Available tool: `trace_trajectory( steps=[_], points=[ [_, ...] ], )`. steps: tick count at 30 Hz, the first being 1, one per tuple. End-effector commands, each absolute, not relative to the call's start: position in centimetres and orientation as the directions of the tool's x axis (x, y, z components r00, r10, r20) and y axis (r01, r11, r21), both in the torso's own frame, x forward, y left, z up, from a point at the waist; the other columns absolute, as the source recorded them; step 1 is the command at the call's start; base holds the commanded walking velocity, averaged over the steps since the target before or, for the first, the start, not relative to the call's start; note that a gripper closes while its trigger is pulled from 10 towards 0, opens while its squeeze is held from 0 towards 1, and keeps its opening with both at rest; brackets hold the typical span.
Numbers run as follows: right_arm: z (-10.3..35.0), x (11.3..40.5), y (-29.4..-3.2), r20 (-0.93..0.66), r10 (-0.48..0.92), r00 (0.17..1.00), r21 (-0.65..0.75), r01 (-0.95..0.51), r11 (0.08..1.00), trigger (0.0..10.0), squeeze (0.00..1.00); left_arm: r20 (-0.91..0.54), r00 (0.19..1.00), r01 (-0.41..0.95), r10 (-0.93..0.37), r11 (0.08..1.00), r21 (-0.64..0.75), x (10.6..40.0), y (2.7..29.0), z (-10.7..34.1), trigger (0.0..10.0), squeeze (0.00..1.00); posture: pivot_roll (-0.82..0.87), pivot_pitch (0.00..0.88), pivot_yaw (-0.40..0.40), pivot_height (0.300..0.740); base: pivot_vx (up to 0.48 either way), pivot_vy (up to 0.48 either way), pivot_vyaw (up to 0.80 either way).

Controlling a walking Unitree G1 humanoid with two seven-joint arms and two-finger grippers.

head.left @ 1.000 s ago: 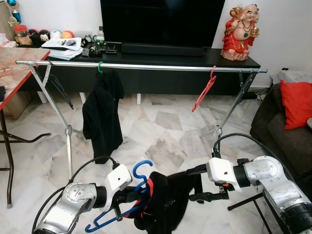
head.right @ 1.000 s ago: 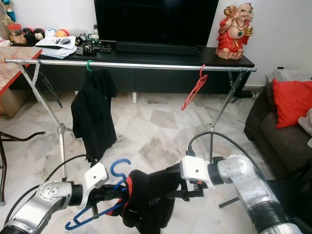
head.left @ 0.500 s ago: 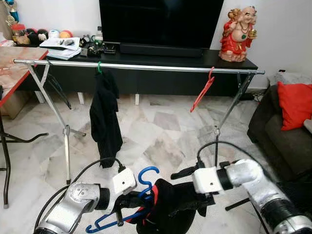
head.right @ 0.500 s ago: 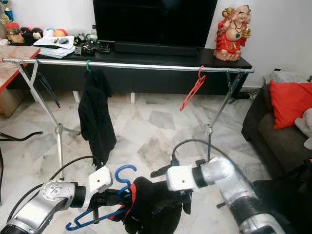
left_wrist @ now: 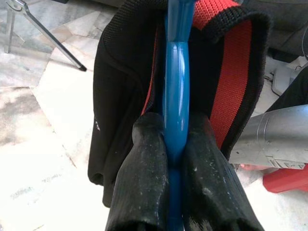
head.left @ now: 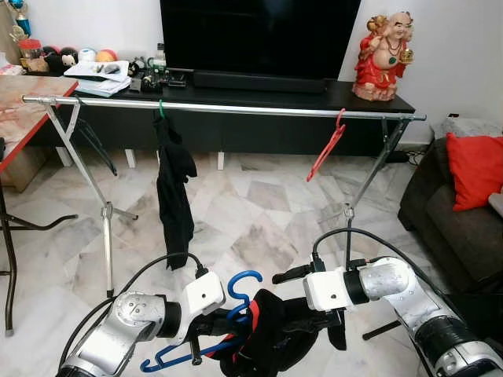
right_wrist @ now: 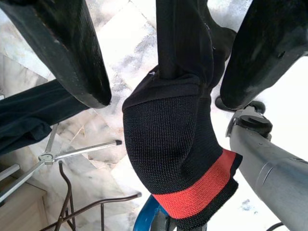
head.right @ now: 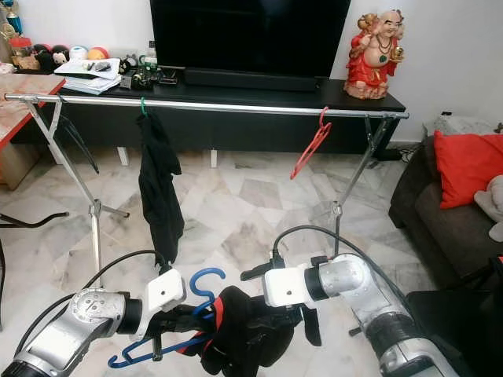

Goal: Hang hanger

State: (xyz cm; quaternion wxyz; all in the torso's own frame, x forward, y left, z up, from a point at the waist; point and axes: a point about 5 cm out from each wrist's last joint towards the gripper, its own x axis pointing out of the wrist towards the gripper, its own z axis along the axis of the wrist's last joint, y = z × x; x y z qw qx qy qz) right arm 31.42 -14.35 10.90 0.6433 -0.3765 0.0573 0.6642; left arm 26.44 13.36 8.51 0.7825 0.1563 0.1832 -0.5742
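Note:
My left gripper (head.left: 208, 323) is low in front of me, shut on the stem of a blue hanger (head.left: 244, 281); the left wrist view has the blue bar (left_wrist: 175, 96) pinched between both fingers (left_wrist: 139, 183). A black garment with red trim (head.left: 271, 339) is bunched over that hanger. My right gripper (head.left: 296, 300) is at the garment from the right and is open, with a fold of the cloth (right_wrist: 178, 139) hanging between its spread fingers (right_wrist: 62, 48). Ahead, a silver clothes rail (head.left: 259, 110) spans the room.
On the rail hang a black garment on a green hanger (head.left: 174, 188) and a bare red hanger (head.left: 328, 145). Behind it stands a black TV console (head.left: 251, 90) with a red statue (head.left: 383, 55). A dark sofa with a red cushion (head.left: 475, 169) is right, a table (head.left: 23, 102) left.
My right gripper has moved left to the black garment on the blue hanger. The black garment on the rail has swung edge-on and looks narrower. The camera has shifted slightly.

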Motion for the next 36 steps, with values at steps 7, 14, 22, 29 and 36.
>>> trace_trajectory(
  steps=[7,14,22,29,36],
  points=[
    [11.2,31.7,-14.4,-0.585,0.803,0.115,-0.42,-0.89,-0.179,10.0,0.0,-0.439,0.264,0.963,-0.859,0.262,0.066,26.7,12.7,9.5,10.0,0.0,0.11,0.0,-0.095,0.74,0.0,0.0,0.0],
    [11.2,31.7,-14.4,-0.585,0.803,0.115,-0.42,-0.89,-0.179,10.0,0.0,-0.439,0.264,0.963,-0.859,0.262,0.066,26.7,12.7,9.5,10.0,0.0,0.11,0.0,-0.095,0.74,0.0,0.0,0.0],
    [9.4,31.9,-13.7,-0.604,0.792,0.093,-0.292,-0.95,-0.111,10.0,0.0,-0.446,0.221,0.975,-0.867,0.185,0.124,26.6,11.6,10.8,10.0,0.0,0.13,0.02,-0.106,0.74,0.0,0.0,0.0],
    [8.9,31.8,-13.6,-0.616,0.783,0.084,-0.261,-0.96,-0.102,10.0,0.0,-0.446,0.218,0.975,-0.868,0.174,0.138,26.7,11.4,11.0,10.0,0.0,0.14,0.021,-0.105,0.74,0.0,0.0,0.0],
    [8.7,31.8,-13.6,-0.611,0.788,0.073,-0.229,-0.97,-0.087,6.2,0.0,-0.452,0.217,0.975,-0.865,0.173,0.138,26.6,11.4,11.1,10.0,0.0,0.14,0.025,-0.106,0.74,0.0,0.0,0.0]
  ],
)
